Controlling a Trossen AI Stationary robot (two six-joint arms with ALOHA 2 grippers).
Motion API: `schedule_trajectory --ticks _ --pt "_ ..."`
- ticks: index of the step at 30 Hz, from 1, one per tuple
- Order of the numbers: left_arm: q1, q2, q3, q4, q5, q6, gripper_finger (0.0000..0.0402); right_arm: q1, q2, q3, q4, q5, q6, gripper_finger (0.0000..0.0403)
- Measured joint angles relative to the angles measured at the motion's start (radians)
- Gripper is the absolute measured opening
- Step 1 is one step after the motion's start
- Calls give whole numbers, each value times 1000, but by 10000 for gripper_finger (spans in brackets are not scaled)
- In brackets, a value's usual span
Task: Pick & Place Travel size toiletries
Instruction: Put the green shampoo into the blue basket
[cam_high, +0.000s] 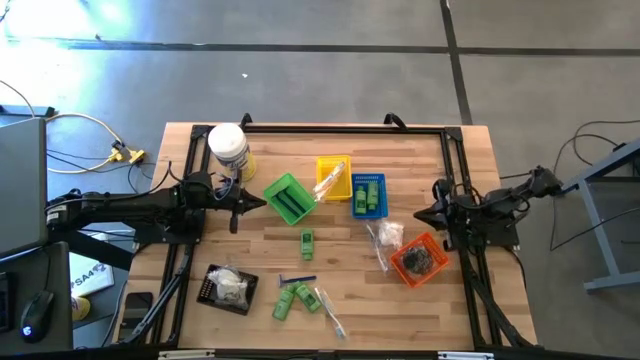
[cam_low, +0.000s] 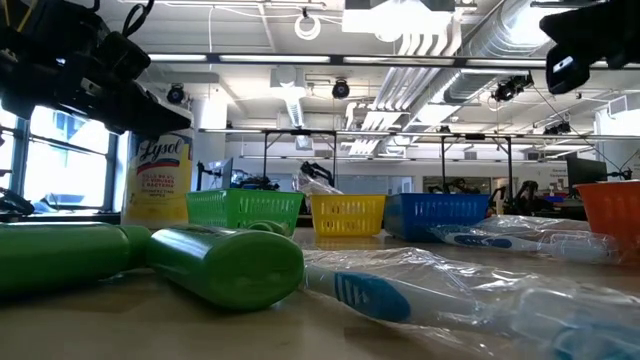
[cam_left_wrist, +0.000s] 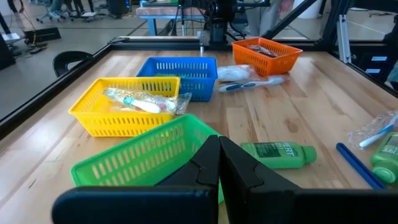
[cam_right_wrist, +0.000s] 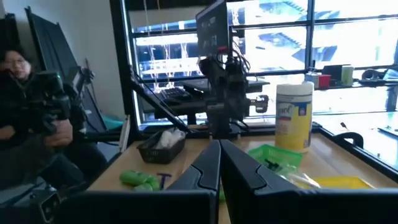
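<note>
The travel size toiletries lie scattered on the wooden table (cam_high: 470, 160). One small green bottle (cam_high: 307, 240) lies on its side at mid-table, and two green bottles (cam_high: 292, 298) lie near the front edge beside a wrapped toothbrush (cam_high: 330, 312). White packets (cam_high: 388, 236) lie by the orange basket (cam_high: 420, 260). My left gripper (cam_high: 262, 203) is shut on nothing, level, just left of the green basket (cam_high: 290, 198). My right gripper (cam_high: 418, 213) is shut on nothing at the right, above the table beside the orange basket.
A yellow basket (cam_high: 333, 178) holds wrapped items and a blue basket (cam_high: 368, 195) holds green bottles. A black tray (cam_high: 227, 288) with a packet sits front left. A big white jar (cam_high: 228, 148) stands far left. A person (cam_right_wrist: 25, 112) shows beyond the table.
</note>
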Motion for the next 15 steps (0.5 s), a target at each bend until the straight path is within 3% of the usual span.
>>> schedule_trajectory --ticks 7,15 --pt "0 0 0 0 0 0 0 0 1 -88 100 5 -17 3" --pt "0 1 0 0 -3 0 0 0 3 -88 104 0 -16 3"
